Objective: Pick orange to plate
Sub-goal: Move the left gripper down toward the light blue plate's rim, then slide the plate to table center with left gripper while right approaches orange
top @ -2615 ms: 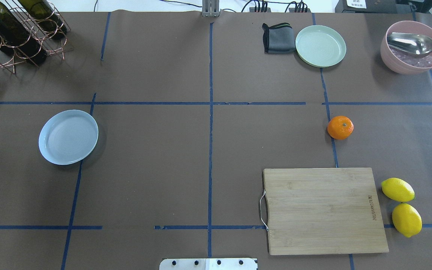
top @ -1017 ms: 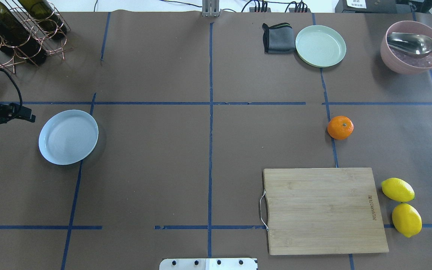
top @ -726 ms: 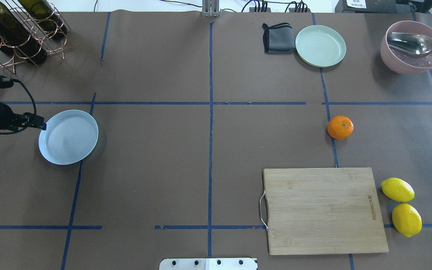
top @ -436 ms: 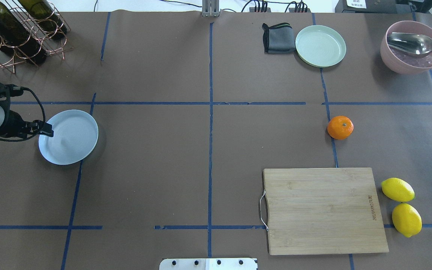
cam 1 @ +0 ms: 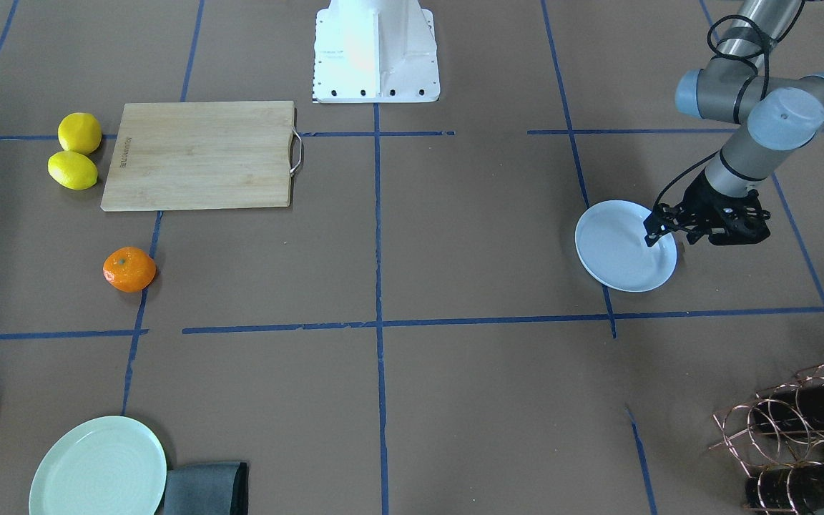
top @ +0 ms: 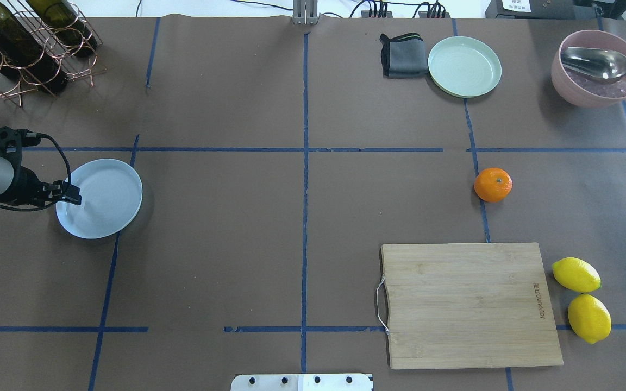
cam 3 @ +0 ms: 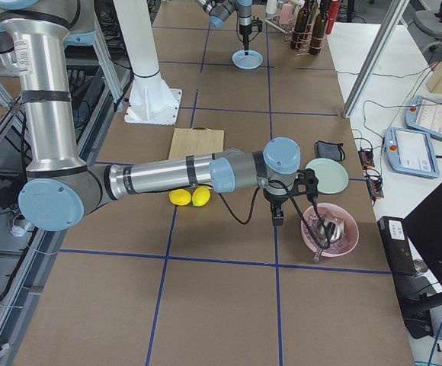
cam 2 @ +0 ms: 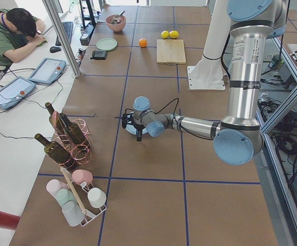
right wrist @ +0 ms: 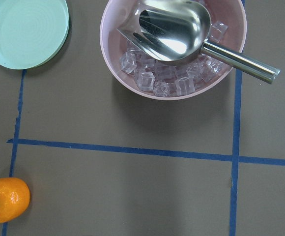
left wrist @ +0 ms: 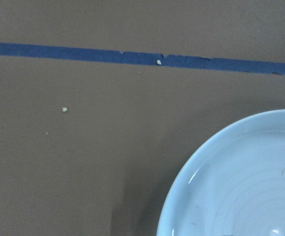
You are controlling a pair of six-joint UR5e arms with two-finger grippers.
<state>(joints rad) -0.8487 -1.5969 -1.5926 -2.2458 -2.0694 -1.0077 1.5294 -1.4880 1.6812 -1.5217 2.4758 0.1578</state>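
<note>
The orange (top: 493, 184) sits on the brown table at the right, beside a blue tape line, with nothing touching it. It also shows in the front view (cam 1: 129, 269) and at the lower left of the right wrist view (right wrist: 6, 199). The pale bluish-white plate (top: 112, 201) lies empty at the left. My left gripper (top: 74, 196) hovers over the plate's left rim (cam 1: 651, 234); I cannot tell if its fingers are apart. The left wrist view shows part of the plate, the table and blue tape. My right gripper (cam 3: 277, 217) hangs near the pink bowl; its state cannot be told.
At the back right are a pale green plate (top: 464, 66), a grey cloth (top: 402, 54) and a pink bowl (top: 598, 68) of ice with a metal scoop. A wooden cutting board (top: 468, 304) and two lemons (top: 576, 275) lie front right. A wine rack (top: 25, 43) stands back left.
My left arm has come in from the left edge and moved right, then a little nearer, until its gripper reached the plate's left rim. The orange and the plate have not moved.
</note>
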